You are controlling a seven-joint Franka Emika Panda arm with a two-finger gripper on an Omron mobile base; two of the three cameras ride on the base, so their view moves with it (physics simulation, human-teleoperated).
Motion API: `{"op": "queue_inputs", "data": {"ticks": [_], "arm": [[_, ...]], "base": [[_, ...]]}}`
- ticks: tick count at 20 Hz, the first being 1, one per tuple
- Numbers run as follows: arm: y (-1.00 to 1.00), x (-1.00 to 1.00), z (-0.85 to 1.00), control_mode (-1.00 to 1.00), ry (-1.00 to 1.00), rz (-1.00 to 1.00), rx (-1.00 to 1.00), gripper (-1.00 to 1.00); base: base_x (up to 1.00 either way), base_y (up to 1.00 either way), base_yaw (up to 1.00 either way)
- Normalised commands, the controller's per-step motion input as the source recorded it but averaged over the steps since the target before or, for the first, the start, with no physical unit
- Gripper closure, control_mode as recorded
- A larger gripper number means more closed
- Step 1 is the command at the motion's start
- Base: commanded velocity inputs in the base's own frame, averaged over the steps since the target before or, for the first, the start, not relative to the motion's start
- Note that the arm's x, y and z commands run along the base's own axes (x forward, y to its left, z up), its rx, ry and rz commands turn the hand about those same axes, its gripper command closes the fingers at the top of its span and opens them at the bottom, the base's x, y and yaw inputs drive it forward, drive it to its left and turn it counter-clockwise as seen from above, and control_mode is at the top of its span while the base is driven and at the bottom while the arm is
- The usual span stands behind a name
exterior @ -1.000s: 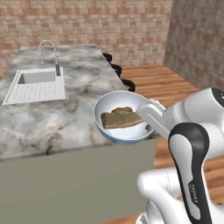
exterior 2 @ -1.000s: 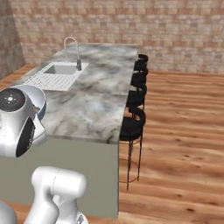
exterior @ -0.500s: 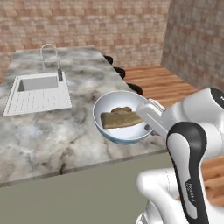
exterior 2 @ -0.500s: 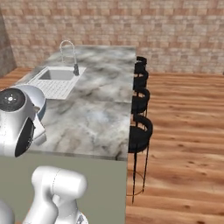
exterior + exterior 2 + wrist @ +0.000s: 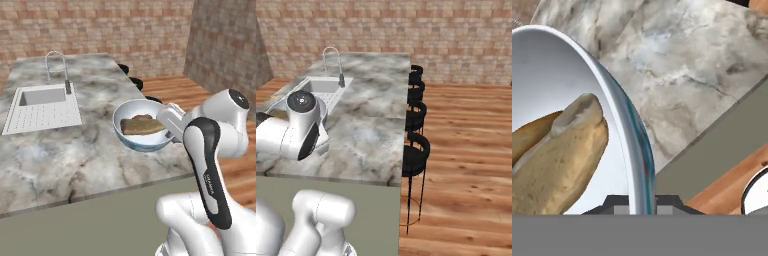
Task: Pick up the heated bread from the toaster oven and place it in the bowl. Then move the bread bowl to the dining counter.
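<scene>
Gripping the bowl (image 5: pixel 143 126) by its near right rim, the claw (image 5: pixel 643 202) holds it over the bench (image 5: pixel 75 155) near edge, bread (image 5: pixel 141 124) lying inside. Farther left sits the sink (image 5: pixel 42 105) with its tap (image 5: pixel 59 70); stools (image 5: pixel 415 127) line the right side.

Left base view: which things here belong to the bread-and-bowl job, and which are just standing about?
Part of the job:
- bowl, held at its rim by the gripper, jaws shut
- bread in the bowl
- dining counter below

Standing about:
- sink
- tap
- stools
</scene>
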Motion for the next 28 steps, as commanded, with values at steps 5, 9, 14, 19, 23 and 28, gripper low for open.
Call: {"op": "queue_inputs", "data": {"ticks": [5,9,14,19,23,28], "arm": [[-0.49,1.00,-0.11,-1.00,0.20,0.00,0.00,1.00],[-0.13,0.97,-0.37,-1.00,0.05,0.00,0.00,1.00],[0.00,0.87,-0.57,-1.00,0.00,-0.04,0.00,1.00],[0.00,0.77,-0.78,-1.00,0.01,-0.08,-0.01,1.00],[0.12,0.70,-0.62,-1.00,0.02,-0.09,0.00,1.00],[0.12,0.42,-0.67,-1.00,0.02,-0.08,0.00,1.00]], "base": [[0.00,0.00,0.00],[0.00,0.00,0.00],[0.00,0.00,0.00],[0.00,0.00,0.00],[0.00,0.00,0.00],[0.00,0.00,0.00]]}}
